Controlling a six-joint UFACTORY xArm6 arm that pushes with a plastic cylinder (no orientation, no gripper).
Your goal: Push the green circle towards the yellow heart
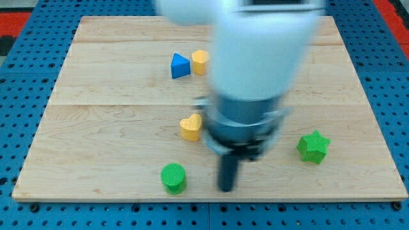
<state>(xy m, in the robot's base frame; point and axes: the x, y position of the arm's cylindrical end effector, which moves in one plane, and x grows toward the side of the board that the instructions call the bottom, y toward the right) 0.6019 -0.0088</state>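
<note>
Pale wooden bench (96,128) lies on blue pegboard (25,25). No claw shows; my tip (226,189) rests just to the view's right of the green circle (173,177), near the bottom edge. Above them sits the yellow heart (190,126).

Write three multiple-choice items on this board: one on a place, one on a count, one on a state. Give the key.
1. Where is my tip relative to the green circle?
A. at its right in the view
B. at its left
C. on top of it

2. How many yellow blocks show?
A. one
B. two
C. four

3. Does my tip touch the green circle?
A. yes
B. no, they are apart

Key: 1 A, the rod ends right of the circle. 2 B, the yellow heart and a yellow block beside the blue block. 3 B, bare wood shows between them.
</note>
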